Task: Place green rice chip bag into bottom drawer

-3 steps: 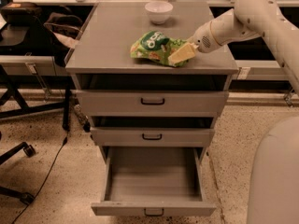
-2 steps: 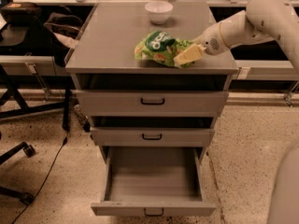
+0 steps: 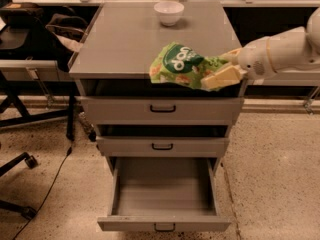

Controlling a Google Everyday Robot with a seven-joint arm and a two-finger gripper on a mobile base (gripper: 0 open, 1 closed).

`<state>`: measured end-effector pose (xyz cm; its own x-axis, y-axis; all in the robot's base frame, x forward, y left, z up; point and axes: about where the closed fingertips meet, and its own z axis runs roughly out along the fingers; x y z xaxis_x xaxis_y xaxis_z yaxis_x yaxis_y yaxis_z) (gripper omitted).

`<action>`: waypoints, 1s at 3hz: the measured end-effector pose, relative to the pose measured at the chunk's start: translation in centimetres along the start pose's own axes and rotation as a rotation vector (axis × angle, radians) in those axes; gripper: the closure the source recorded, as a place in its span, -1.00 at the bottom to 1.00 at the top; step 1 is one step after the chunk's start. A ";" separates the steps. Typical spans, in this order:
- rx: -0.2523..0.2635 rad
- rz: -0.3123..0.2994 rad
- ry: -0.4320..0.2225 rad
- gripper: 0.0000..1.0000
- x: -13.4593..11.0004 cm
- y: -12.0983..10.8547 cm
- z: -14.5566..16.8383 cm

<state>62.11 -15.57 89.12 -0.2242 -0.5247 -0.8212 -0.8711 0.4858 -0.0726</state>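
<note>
The green rice chip bag hangs clamped in the gripper. The tan fingers are closed on the bag's right-hand end as we see it, and the dark round logo is turned toward us. The bag juts out from the gripper to the left, at the front edge of the grey cabinet top; we cannot tell whether it touches that surface. The cabinet fills the middle of the scene, below and to the left of the gripper. Well below the gripper and a little to its left, the bottom drawer stands pulled out, showing its grey floor, with its small black handle on the front panel nearest us. Between the gripper and that drawer, the top drawer and the middle drawer show flat grey fronts. The white arm reaches in from the right edge, behind the gripper. Far to the gripper's left, a black office chair base sits on the speckled floor, with a dark cable trailing beside it. Beyond the gripper, at the back of the cabinet top and well apart from the bag, stands a white bowl.
</note>
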 end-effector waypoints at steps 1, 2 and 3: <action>0.065 0.024 0.007 1.00 2.3 2.9 -1.3; 0.192 0.154 0.028 1.00 7.0 5.1 -0.1; 0.282 0.248 0.049 1.00 10.7 4.3 2.6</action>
<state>57.13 -17.30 78.58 -0.4399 -0.3964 -0.8059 -0.6346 0.7721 -0.0334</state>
